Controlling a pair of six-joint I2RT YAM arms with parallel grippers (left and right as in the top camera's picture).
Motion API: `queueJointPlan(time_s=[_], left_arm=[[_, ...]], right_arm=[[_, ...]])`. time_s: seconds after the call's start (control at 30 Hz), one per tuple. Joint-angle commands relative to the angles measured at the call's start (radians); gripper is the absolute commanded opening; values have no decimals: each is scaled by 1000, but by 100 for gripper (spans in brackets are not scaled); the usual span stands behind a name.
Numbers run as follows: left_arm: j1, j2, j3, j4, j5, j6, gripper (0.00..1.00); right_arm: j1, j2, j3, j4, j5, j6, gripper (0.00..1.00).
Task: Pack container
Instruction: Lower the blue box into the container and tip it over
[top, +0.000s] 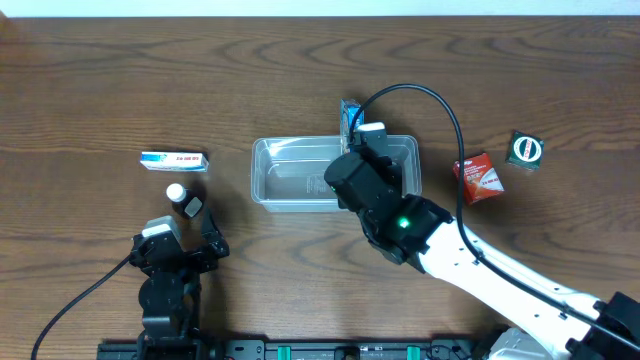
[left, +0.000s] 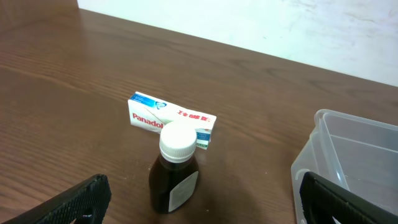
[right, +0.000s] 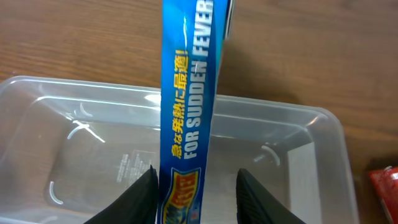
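The clear plastic container (top: 290, 178) sits mid-table, and it fills the right wrist view (right: 81, 143). A long blue box (right: 186, 93) printed "FOR SUDDEN FEVER" stands on edge over the container's far side (top: 349, 116). My right gripper (right: 196, 171) straddles it. The left finger touches the box and the right finger stands off with a gap, so the jaws are open. My left gripper (left: 202, 211) hangs wide open at the front left, just in front of a brown bottle with a white cap (left: 174, 174), holding nothing.
A white and blue Panadol box (top: 173, 160) lies behind the bottle (top: 183, 200) at the left. A red box (top: 480, 177) and a dark green packet (top: 525, 150) lie right of the container. The right arm reaches over the container's front right.
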Motion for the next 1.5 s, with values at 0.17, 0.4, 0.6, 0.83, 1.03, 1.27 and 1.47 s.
queueJointPlan(time_s=[0.17,0.4,0.6,0.83,1.03,1.27,1.47], left_arm=[[5,-6,-15,-30,-1,-2,98],[6,-6,-15,-30,-1,-2,98],[5,-6,-15,-30,-1,-2,98],[5,-6,-15,-30,-1,-2,98],[5,-6,-15,-30,-1,-2,98],[6,-6,-15,-30,-1,-2,98],[6,-6,-15,-30,-1,-2,98]], right_arm=[[-11,71,14,23,-22,50,25],[-12,71,14,43,-21,42,9],[-12,61,15,65,-21,-61,8],[-12,15,15,63,-21,-330,9],[-12,-45,16,58,-21,-575,2],[-12,-106,16,-3,-21,-771,5],[-12,-120,16,-76,-21,-937,1]])
